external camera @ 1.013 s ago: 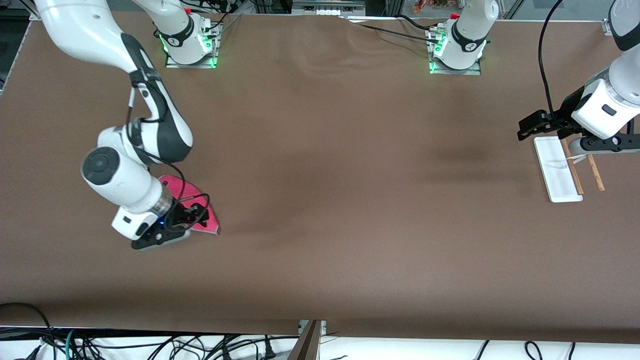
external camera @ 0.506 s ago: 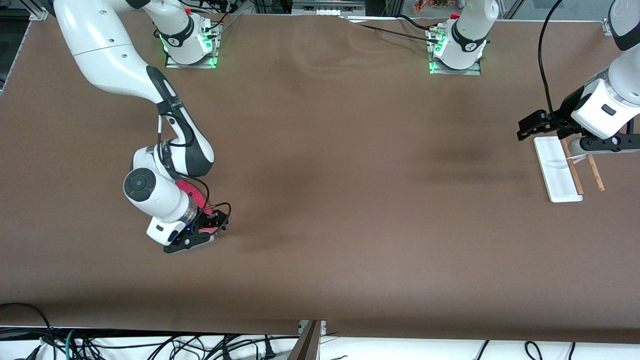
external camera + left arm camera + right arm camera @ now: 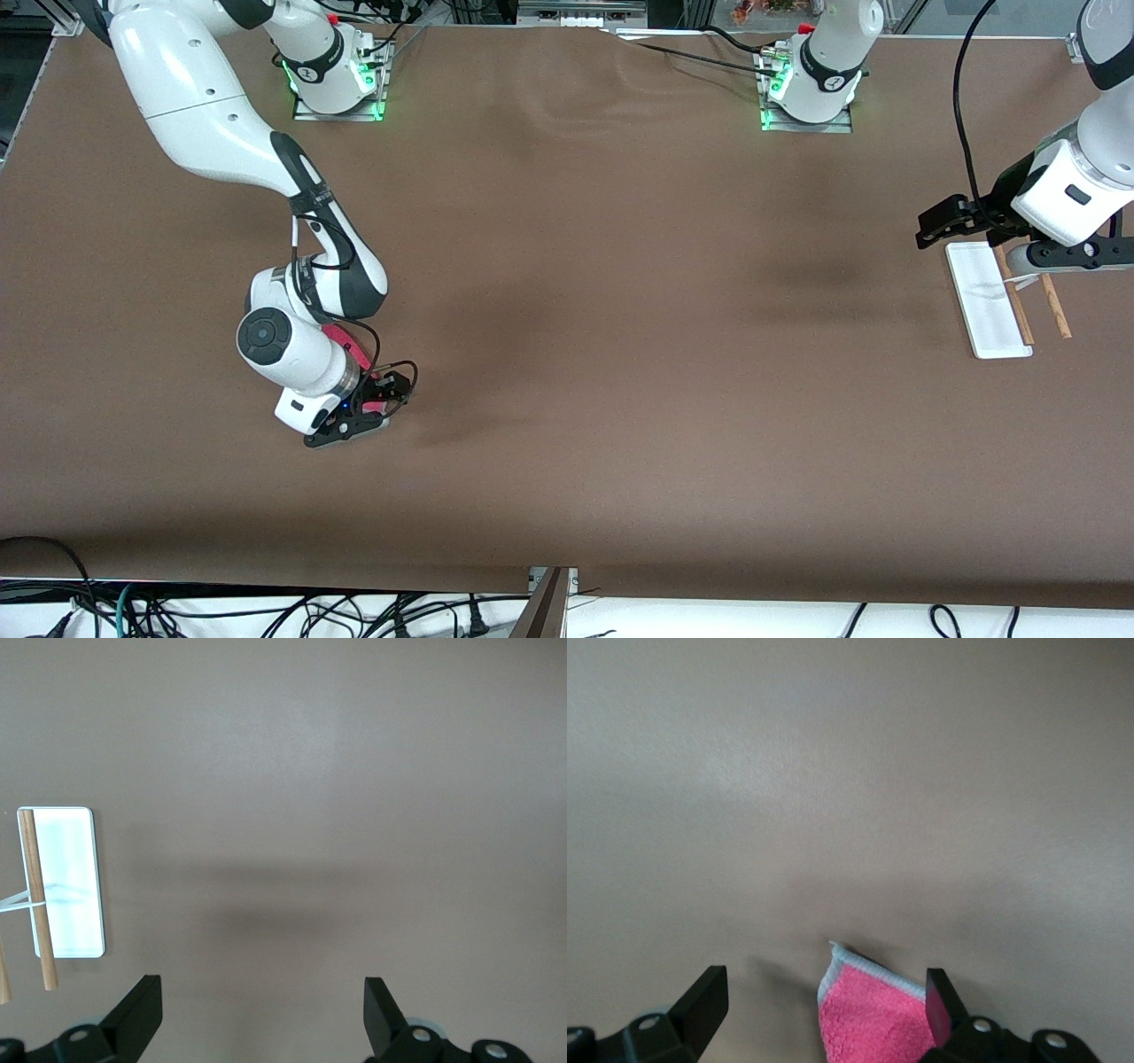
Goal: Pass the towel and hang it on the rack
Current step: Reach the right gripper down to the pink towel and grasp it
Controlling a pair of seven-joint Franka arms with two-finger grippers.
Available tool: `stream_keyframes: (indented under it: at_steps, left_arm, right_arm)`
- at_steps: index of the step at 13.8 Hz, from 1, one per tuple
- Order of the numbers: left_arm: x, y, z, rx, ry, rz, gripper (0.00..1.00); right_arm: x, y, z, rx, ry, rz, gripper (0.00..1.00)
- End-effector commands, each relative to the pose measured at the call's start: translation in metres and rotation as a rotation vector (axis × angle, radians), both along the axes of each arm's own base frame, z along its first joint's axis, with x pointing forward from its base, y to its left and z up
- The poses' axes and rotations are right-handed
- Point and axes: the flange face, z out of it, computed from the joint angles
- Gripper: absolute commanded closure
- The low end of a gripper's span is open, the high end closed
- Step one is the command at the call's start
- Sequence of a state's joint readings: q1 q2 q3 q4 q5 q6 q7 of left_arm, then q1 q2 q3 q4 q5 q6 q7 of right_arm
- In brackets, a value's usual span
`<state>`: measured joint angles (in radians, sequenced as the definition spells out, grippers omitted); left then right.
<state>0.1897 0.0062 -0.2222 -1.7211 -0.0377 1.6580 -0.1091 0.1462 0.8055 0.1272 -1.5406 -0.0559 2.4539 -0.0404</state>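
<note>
the towel [image 3: 341, 341], a small fuzzy pink cloth with thin grey edging, lies flat on the brown table [image 3: 602, 354] toward the right arm's end, and in the front view most of it is hidden under the right arm's wrist. in the right wrist view one corner of the towel [image 3: 873, 1014] pokes up between the two black fingertips, closer to one fingertip than the other. the right gripper [image 3: 390, 394] sits low over that corner with its fingers spread wide and nothing clamped between them yet. whether the fingertips touch the table cannot be told.

the step in hand looks like the first pickup: the right arm is lined up to pinch the towel's corner. the next move would call for settling the fingers down around the corner and closing them on the cloth, deep enough that the thin edge does not slip out when lifted.

well apart, at the left arm's end of the table, stands the rack [image 3: 1001, 301], with a flat white base and two thin wooden rods. the left gripper [image 3: 939, 226] waits over the table just beside the rack's base, its fingers [image 3: 137, 1014] also spread apart and empty, so the handover and the hanging are not yet begun.
</note>
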Motion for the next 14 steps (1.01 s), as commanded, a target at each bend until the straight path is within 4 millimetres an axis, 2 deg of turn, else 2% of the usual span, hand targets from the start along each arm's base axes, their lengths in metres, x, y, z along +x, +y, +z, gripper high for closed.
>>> stream_keyframes:
  at_steps: [1, 3, 4, 6, 11, 14]
  left_arm:
    - [-0.001, -0.002, 0.008, 0.004, -0.011, 0.001, 0.00]
    - [-0.001, -0.002, 0.007, 0.003, -0.009, -0.001, 0.00]
    - [-0.001, -0.002, 0.007, 0.003, -0.009, -0.001, 0.00]
    - [-0.001, -0.002, 0.008, 0.003, -0.011, -0.001, 0.00]
    - [-0.001, -0.002, 0.008, 0.003, -0.011, -0.001, 0.00]
    - [-0.001, -0.003, 0.008, 0.003, -0.011, -0.002, 0.00]
  right_arm:
    - [0.001, 0.000, -0.007, 0.010, 0.000, -0.004, 0.17]
    - [0.001, -0.003, -0.013, 0.007, 0.007, 0.002, 0.48]
    - [0.002, -0.005, -0.013, 0.007, 0.007, 0.000, 0.69]
    - [0.003, -0.008, -0.012, 0.008, 0.009, -0.007, 0.98]
    - [0.006, -0.008, 0.005, 0.014, -0.005, -0.018, 1.00]
    - [0.015, -0.006, 0.065, 0.005, -0.005, -0.015, 1.00]
